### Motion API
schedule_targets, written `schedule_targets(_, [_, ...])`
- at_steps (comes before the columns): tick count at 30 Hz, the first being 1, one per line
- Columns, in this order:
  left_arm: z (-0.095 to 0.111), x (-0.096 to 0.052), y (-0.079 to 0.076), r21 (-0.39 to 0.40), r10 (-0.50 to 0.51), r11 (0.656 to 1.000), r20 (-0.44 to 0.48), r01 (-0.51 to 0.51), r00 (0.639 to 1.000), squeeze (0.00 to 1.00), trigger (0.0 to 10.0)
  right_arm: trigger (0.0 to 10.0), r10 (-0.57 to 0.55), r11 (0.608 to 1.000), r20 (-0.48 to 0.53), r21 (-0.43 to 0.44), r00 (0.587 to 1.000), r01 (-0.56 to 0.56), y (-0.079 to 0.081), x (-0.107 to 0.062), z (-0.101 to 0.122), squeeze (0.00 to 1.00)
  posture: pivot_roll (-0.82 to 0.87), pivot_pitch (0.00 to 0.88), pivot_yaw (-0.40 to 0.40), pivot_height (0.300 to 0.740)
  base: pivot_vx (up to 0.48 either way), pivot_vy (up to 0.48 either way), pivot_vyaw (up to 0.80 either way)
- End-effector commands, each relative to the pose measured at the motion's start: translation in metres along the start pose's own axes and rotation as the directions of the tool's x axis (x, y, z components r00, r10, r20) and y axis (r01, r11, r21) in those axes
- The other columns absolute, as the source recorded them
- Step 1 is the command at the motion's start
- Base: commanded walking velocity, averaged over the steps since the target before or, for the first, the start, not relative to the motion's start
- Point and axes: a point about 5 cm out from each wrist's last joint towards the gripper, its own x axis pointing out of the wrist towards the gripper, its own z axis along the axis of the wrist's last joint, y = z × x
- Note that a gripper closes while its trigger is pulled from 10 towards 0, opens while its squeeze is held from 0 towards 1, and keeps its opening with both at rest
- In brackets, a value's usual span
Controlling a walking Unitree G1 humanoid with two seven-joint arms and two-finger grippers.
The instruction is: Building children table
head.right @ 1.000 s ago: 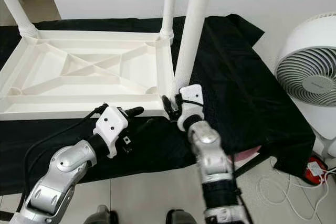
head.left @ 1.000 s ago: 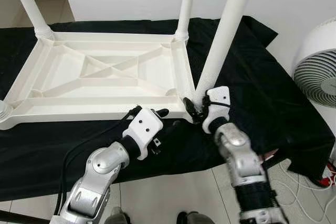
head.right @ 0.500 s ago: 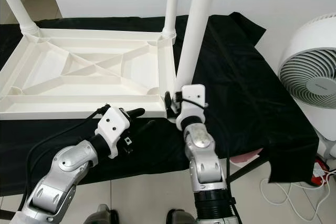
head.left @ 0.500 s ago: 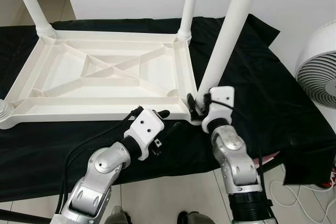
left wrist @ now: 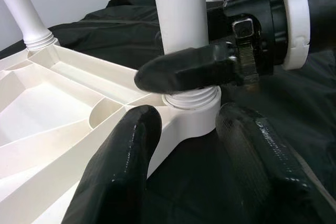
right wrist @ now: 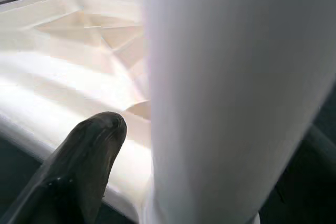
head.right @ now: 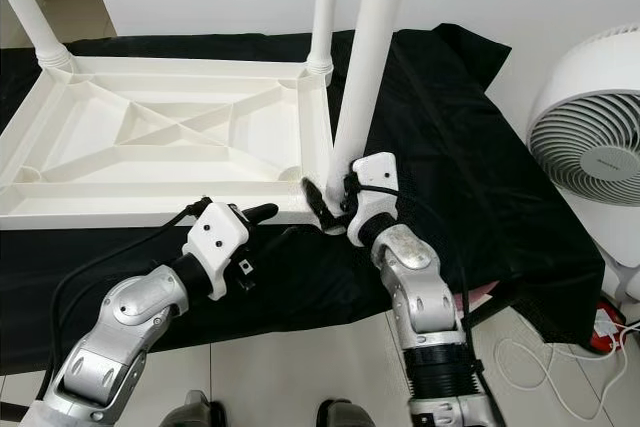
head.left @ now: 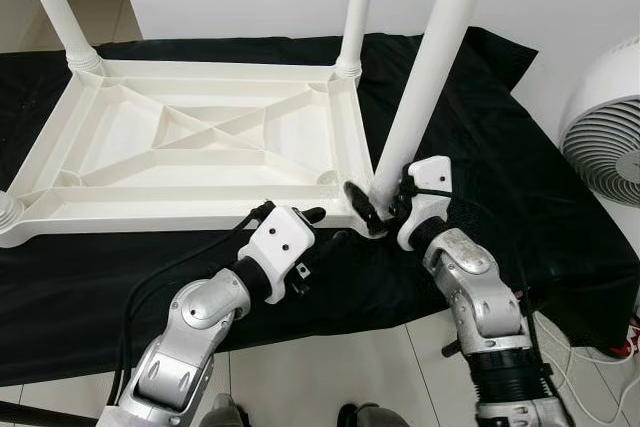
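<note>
At table corner (head.left: pixel 352 209), right pincer (head.left: pixel 377 209) is open around leg (head.left: pixel 420 87).

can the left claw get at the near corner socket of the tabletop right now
Probably yes: the left claw is open at the near edge of the tabletop, beside the corner socket. The right claw is open around the leg just above, crowding it.

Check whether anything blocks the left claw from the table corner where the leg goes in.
The right claw partly does. The left claw, open, sits at the corner socket of the tabletop; the right claw is open around the leg just above.
</note>
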Motion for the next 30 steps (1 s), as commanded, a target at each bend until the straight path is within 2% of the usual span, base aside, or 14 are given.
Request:
schedule_targets(1, [-0.002,0.001,-0.002,-0.011,0.002,1.0,-0.001,-0.002,1.0,0.0,10.0,10.0,0.132,0.991,0.007,-0.016,0.991,-0.132,-0.001,0.002,-0.002,0.0,-0.01,0.072,-0.01,0.74,0.0,0.0,0.0])
schedule_targets(2, [-0.002,0.001,-0.002,-0.011,0.002,1.0,-0.001,-0.002,1.0,0.0,10.0,10.0,0.132,0.991,0.007,-0.016,0.991,-0.132,-0.001,0.002,-0.002,0.0,-0.01,0.072,-0.01,0.74,0.0,0.0,0.0])
schedule_targets(3, [-0.002,0.001,-0.002,-0.01,-0.001,1.0,-0.002,0.001,1.0,0.0,10.0,10.0,0.205,0.978,-0.001,-0.036,0.979,-0.205,-0.004,0.004,-0.005,0.0,-0.01,0.072,-0.007,0.74,0.0,0.0,0.0])
schedule_targets(4, [-0.002,0.001,-0.002,-0.01,-0.002,1.0,-0.002,0.002,1.0,0.0,10.0,10.0,0.229,0.973,-0.017,-0.035,0.973,-0.229,-0.006,0.006,-0.007,0.0,-0.01,0.071,-0.004,0.74,0.0,0.0,0.0])
schedule_targets(9, [-0.002,0.001,-0.002,-0.01,-0.005,1.0,-0.002,0.005,1.0,0.0,10.0,10.0,0.272,0.96,-0.035,-0.062,0.962,-0.274,-0.006,0.008,-0.01,0.0,-0.01,0.071,-0.001,0.74,0.0,0.0,0.0])
schedule_targets(10, [-0.002,0.001,-0.002,-0.009,-0.007,1.0,-0.002,0.007,1.0,0.0,10.0,2.1,0.288,0.954,-0.049,-0.07,0.956,-0.291,-0.006,0.009,-0.012,0.0,0.0,0.071,0.002,0.74,0.0,0.0,0.0])
schedule_targets(11, [-0.002,0.001,-0.002,-0.009,-0.007,1.0,-0.002,0.007,1.0,0.0,10.0,2.1,0.288,0.954,-0.049,-0.07,0.956,-0.291,-0.006,0.009,-0.012,0.0,0.0,0.071,0.002,0.74,0.0,0.0,0.0])
schedule_targets(12, [-0.002,0.001,-0.002,-0.008,-0.008,1.0,-0.002,0.008,1.0,0.0,10.0,0.0,0.304,0.949,-0.07,-0.071,0.95,-0.308,-0.007,0.008,-0.015,0.0,0.0,0.073,0.001,0.74,0.0,0.0,0.0])
schedule_targets(23, [-0.002,0.0,-0.003,-0.014,-0.004,1.0,-0.002,0.004,1.0,0.0,10.0,0.0,0.322,0.946,-0.078,-0.027,0.944,-0.324,-0.01,0.005,-0.022,0.0,0.0,0.069,-0.006,0.74,0.0,0.0,0.0])
schedule_targets(24, [-0.002,0.0,-0.004,-0.015,-0.004,1.0,-0.002,0.004,1.0,0.0,10.0,10.0,0.314,0.949,-0.068,-0.018,0.947,-0.316,-0.008,0.005,-0.023,0.0,0.0,0.067,-0.007,0.74,0.0,0.0,0.0])
schedule_targets(29, [-0.003,0.0,-0.006,-0.018,-0.012,1.0,-0.003,0.012,1.0,0.0,10.0,10.0,0.265,0.964,-0.046,0.004,0.963,-0.265,0.0,0.005,-0.025,0.0,0.0,0.059,-0.005,0.74,0.0,0.0,0.0])
schedule_targets(30, [-0.003,0.001,-0.007,-0.018,-0.016,1.0,-0.001,0.016,1.0,0.0,10.0,10.0,0.191,0.981,-0.044,-0.001,0.981,-0.191,0.004,0.006,-0.027,0.0,0.0,0.06,-0.007,0.74,0.0,0.0,0.0])
